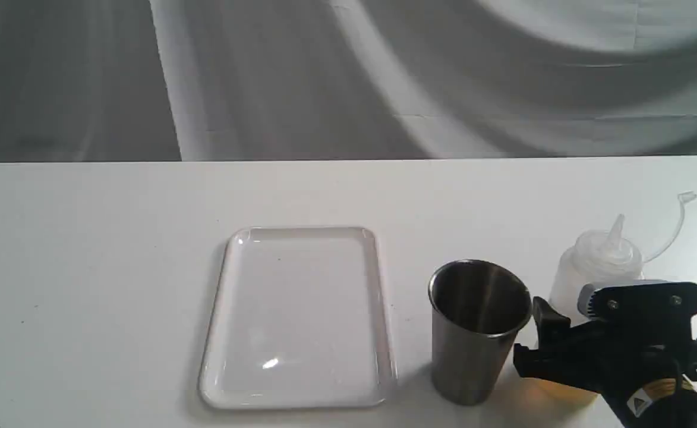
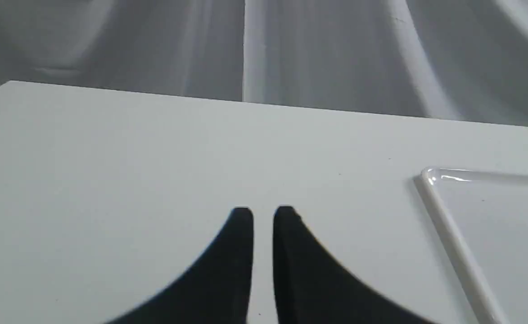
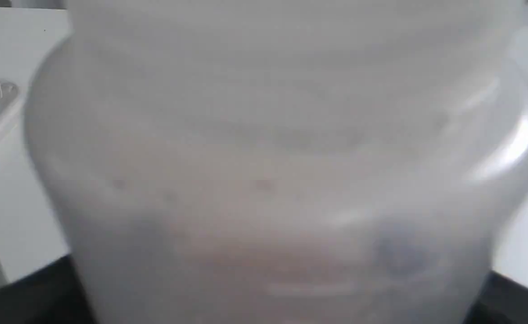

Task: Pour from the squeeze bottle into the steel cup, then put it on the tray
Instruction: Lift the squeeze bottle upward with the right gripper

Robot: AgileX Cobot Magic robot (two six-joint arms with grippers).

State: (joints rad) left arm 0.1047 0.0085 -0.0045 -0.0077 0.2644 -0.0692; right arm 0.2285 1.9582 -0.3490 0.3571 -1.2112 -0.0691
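Note:
The squeeze bottle (image 1: 596, 261) stands upright at the right of the table, with its conical nozzle up and its cap on a strap to the right. Amber liquid shows low in it. My right gripper (image 1: 568, 336) is shut on its lower body, and the bottle (image 3: 273, 148) fills the right wrist view, with the dark fingers (image 3: 25, 292) at its sides. Just left of the bottle is the steel cup (image 1: 478, 330), upright. The white tray (image 1: 297, 315) lies flat further left. My left gripper (image 2: 264, 216) is shut over bare table, left of the tray's corner (image 2: 430, 177).
The white table (image 1: 87, 238) ends at a far edge in front of a grey draped backdrop (image 1: 348, 77). The cup and the bottle stand only a small gap apart. The tray's far corner (image 3: 2, 90) shows beside the bottle in the right wrist view.

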